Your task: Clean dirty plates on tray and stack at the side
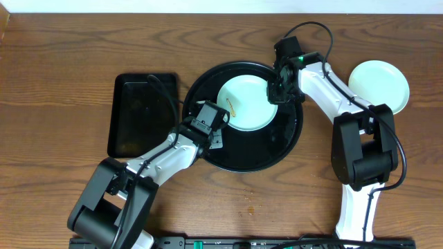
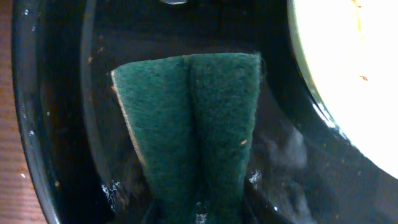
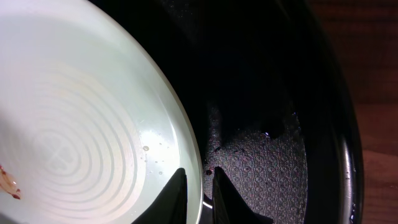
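Sponge (image 2: 193,130) sat pinched in left gripper (image 1: 216,119) over tray (image 1: 208,155) near bench's middle — right gripper (image 3: 200,196) nipped plate (image 3: 81,124) rim, likely steadying it.

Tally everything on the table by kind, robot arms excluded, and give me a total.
Plates: 2 (tray plate, side plate)
Trays: 2 (round tray, rectangular tray)
Sponges: 1 (green sponge)
Total: 5
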`<state>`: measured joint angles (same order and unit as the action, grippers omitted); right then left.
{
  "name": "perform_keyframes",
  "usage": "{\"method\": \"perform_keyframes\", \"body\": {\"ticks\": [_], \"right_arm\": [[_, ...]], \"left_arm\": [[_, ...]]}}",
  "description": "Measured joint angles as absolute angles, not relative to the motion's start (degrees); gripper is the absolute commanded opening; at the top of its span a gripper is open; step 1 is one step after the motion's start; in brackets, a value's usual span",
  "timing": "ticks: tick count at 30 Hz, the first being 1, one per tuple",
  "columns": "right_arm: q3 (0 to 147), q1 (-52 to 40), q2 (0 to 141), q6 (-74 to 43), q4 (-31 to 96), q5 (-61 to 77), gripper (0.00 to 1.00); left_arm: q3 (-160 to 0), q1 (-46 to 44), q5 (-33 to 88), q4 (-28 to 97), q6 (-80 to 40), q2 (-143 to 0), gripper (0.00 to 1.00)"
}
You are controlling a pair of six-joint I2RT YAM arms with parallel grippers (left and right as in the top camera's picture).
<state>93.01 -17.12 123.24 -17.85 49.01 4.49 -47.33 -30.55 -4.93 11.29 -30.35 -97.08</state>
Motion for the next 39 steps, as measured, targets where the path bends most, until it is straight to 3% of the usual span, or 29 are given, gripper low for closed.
{"method": "perform_keyframes", "body": {"ticks": [3,4,5,6,9,12,15,17,18,20,21,23,25,30,31,33,36,39], "right_arm": [[93.0,-17.1,123.2,-17.8,49.0,4.5,0.13],[93.0,-17.1,123.2,-17.8,49.0,4.5,0.13],[93.0,-17.1,123.2,-17.8,49.0,4.5,0.13],[93.0,-17.1,123.2,-17.8,49.0,4.5,0.13],[93.0,-17.1,123.2,-17.8,49.0,4.5,0.13],[93.0,-17.1,123.2,-17.8,49.0,4.5,0.13],[93.0,-17.1,123.2,-17.8,49.0,4.5,0.13],[93.0,-17.1,123.2,-17.8,49.0,4.5,0.13],[93.0,-17.1,123.2,-17.8,49.0,4.5,0.13],[93.0,-17.1,123.2,-17.8,49.0,4.5,0.13],[93.0,-17.1,123.2,-17.8,49.0,4.5,0.13],[93.0,-17.1,123.2,-17.8,49.0,4.6,0.13],[93.0,-17.1,123.2,-17.8,49.1,4.6,0.01],[93.0,-17.1,123.2,-18.3,50.3,4.7,0.01],[93.0,-17.1,123.2,-18.3,50.6,4.7,0.07],[93.0,-17.1,123.2,-18.2,51.6,4.7,0.33],[93.0,-17.1,123.2,-18.6,52.9,4.7,0.41],[92.9,-17.1,123.2,-18.7,53.3,4.7,0.43]], "left_arm": [[-47.3,-30.5,-5.1,11.2,-30.4,-97.1,0.08],[-47.3,-30.5,-5.1,11.2,-30.4,-97.1,0.15],[-47.3,-30.5,-5.1,11.2,-30.3,-97.1,0.41],[-47.3,-30.5,-5.1,11.2,-30.3,-97.1,0.53],[-47.4,-30.6,-5.0,10.5,-30.3,-97.3,0.6],[-47.4,-30.7,-4.9,10.3,-30.4,-97.3,0.6],[-47.4,-30.7,-4.9,10.3,-30.4,-97.3,0.59],[-47.4,-30.7,-4.9,10.3,-30.4,-97.4,0.54],[-47.4,-30.7,-4.9,10.3,-30.5,-97.4,0.44],[-47.4,-30.6,-5.2,10.0,-30.7,-97.6,0.1],[-47.4,-30.6,-5.6,9.9,-30.4,-97.8,0.08],[-47.4,-30.5,-5.5,9.4,-30.2,-98.0,0.07],[-47.3,-30.6,-5.5,8.9,-29.7,-98.0,0.07],[-47.4,-30.6,-5.2,8.6,-26.8,-96.7,0.08],[-47.4,-30.6,-5.0,8.3,-26.4,-95.7,0.07],[-47.4,-30.6,-4.9,7.0,-25.3,-92.2,0.08],[-47.7,-30.6,-4.9,6.0,-24.5,-86.7,0.07],[-48.3,-30.6,-4.9,5.6,-23.4,-84.2,0.08]]}}
